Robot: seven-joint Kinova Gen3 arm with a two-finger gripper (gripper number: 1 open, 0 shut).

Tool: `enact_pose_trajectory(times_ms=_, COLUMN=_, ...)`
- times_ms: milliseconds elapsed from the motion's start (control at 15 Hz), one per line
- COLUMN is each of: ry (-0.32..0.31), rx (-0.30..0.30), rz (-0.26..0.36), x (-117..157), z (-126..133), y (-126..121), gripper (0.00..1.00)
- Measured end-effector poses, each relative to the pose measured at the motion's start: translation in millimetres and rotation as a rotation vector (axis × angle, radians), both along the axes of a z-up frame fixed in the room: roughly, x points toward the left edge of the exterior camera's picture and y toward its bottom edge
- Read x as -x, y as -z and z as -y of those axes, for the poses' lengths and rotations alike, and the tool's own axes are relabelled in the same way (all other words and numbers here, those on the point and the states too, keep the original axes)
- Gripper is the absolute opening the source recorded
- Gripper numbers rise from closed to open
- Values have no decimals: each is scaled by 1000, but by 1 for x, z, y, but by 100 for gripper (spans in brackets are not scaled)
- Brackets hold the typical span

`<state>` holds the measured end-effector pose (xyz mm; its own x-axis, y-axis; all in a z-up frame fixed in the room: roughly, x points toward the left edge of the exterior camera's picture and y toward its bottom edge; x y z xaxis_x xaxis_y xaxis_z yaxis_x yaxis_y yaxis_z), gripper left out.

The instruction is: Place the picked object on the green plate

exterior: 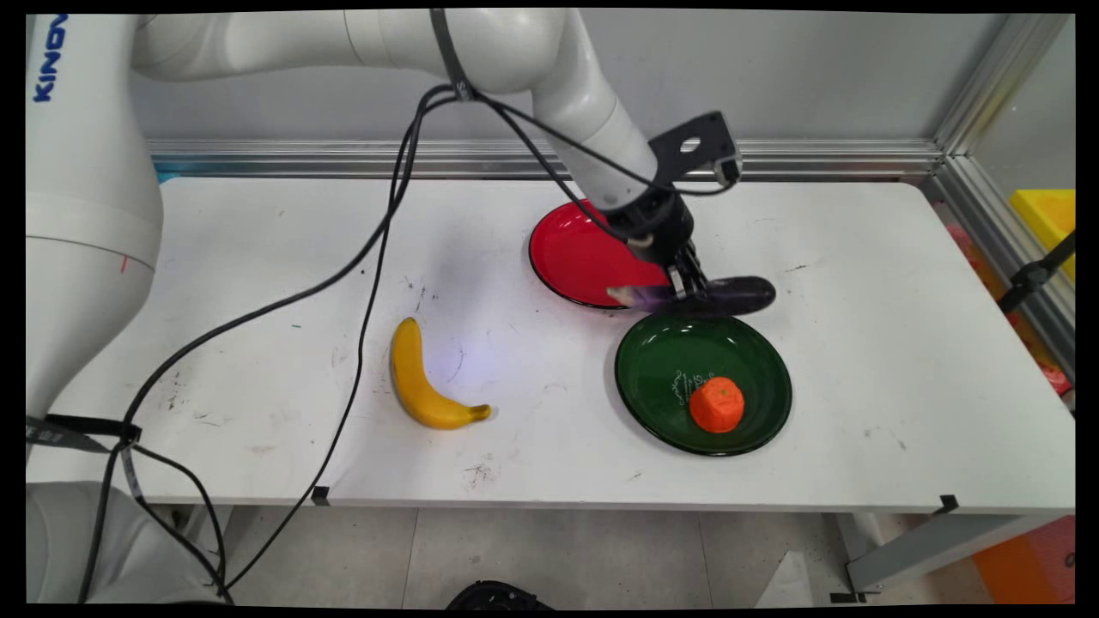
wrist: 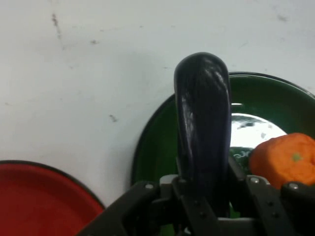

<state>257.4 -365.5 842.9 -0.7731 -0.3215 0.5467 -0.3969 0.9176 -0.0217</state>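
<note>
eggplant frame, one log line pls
gripper: shut on eggplant | over green plate rim | orange in green plate | red plate beside | banana on table

White rounded arm [exterior: 532, 60] with blue KINOVA lettering, black cables [exterior: 369, 249] strapped along it, and a black screw-studded gripper [exterior: 691, 287].

Main view overhead from near side, hand view close, both showing green plate [exterior: 652, 386] [wrist: 152, 152]
</note>
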Motion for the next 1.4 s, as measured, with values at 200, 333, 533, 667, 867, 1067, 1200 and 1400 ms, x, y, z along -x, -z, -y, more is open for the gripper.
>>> enact_pose_trajectory(times_ms=200, ry=4, rx=-1, rz=0, x=6, z=-9, y=9, gripper=0)
enact_pose_trajectory(times_ms=333, ry=9, rx=1, rz=-3, x=10, z=-15, y=17, gripper=0)
enact_pose_trajectory(times_ms=533, ry=15, rx=1, rz=-10, x=15, z=-20, y=25, gripper=0)
enact_pose_trajectory(times_ms=667, ry=16, rx=-1, rz=-14, x=18, z=-23, y=33, gripper=0)
enact_pose_trajectory(times_ms=867, ry=14, rx=-3, rz=-14, x=20, z=-26, y=43, gripper=0)
enact_pose_trajectory(times_ms=1067, ry=11, rx=-2, rz=-13, x=20, z=-27, y=52, gripper=0)
enact_pose_trajectory(times_ms=1200, ry=6, rx=2, rz=-14, x=20, z=-26, y=58, gripper=0)
enact_pose_trajectory(times_ms=1400, ry=0, rx=5, rz=-14, x=21, z=-24, y=64, gripper=0)
